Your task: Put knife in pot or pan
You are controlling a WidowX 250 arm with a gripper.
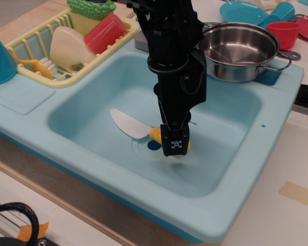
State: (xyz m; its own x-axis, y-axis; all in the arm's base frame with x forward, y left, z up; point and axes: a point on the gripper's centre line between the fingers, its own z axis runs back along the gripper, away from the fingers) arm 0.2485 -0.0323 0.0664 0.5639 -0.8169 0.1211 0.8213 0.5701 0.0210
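The knife lies flat on the floor of the light-blue toy sink (87, 110). Its white blade (128, 124) points left; only slivers of the yellow-orange handle (155, 134) show beside my gripper. My black gripper (175, 146) is lowered straight down onto the handle and covers most of it. I see the fingers edge-on, so I cannot tell how far apart they are or whether they grip the handle. The shiny steel pot (236, 76) stands empty on the sink's back right corner, apart from the gripper.
A yellow dish rack (28, 46) at the back left holds a red cup (103, 33), a cream piece and a green toy. A teal bowl (0, 59) sits far left. A red cup (283, 33) and teal plate (241, 11) stand behind the pot.
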